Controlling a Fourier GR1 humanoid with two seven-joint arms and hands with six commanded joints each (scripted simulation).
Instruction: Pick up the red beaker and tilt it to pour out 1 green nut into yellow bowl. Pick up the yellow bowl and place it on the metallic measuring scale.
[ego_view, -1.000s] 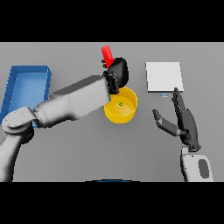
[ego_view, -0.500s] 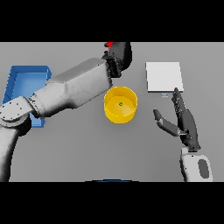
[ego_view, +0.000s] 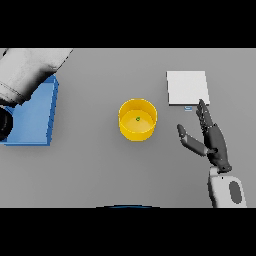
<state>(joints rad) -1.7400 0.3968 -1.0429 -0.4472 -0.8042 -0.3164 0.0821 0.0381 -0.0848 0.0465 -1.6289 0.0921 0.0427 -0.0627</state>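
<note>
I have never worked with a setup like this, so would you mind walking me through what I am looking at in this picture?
This is the view from the head of a humanoid robot, looking down at a grey table. The robot's right hand comes in from the lower right, fingers straight and open, holding nothing. On the upper left you see only part of its white and grey left arm; that hand is partly out of the picture. In the middle stands a yellow bowl with one small green nut lying inside. The pale square at the upper right is the measuring scale, with nothing on it. At the left edge sits a blue tray, partly covered by the arm.
</note>
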